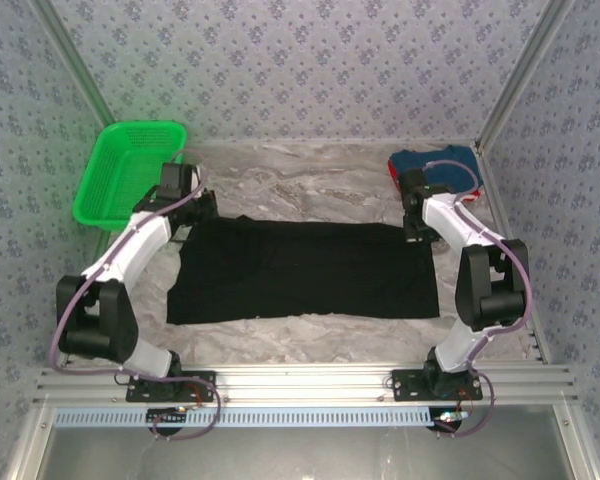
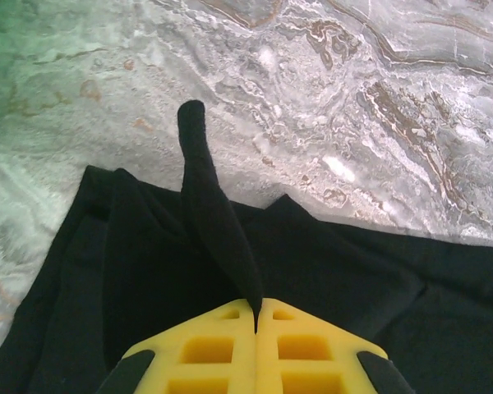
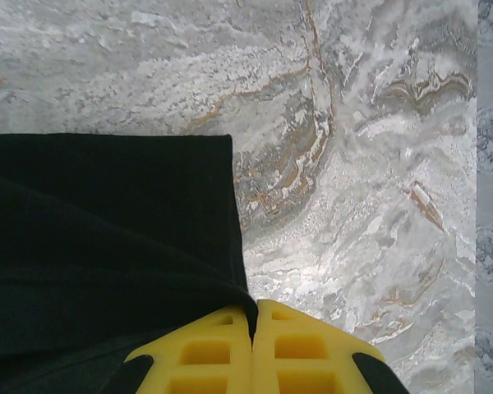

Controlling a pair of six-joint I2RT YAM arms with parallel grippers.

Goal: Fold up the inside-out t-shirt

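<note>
The inside-out t-shirt (image 1: 305,270) lies as a flat black rectangle across the middle of the marble table. My left gripper (image 1: 192,222) is at its far left corner, shut on a raised ridge of the black fabric (image 2: 218,230) that runs between the yellow fingertips (image 2: 230,328). My right gripper (image 1: 416,232) is at the far right corner, shut on the shirt's edge (image 3: 148,238), the cloth pinched between its yellow fingertips (image 3: 287,328). No print or label shows.
A green basket (image 1: 130,170) stands at the far left, just behind the left arm. A folded blue shirt with red trim (image 1: 435,165) lies at the far right behind the right arm. Bare marble (image 1: 300,175) lies beyond the shirt.
</note>
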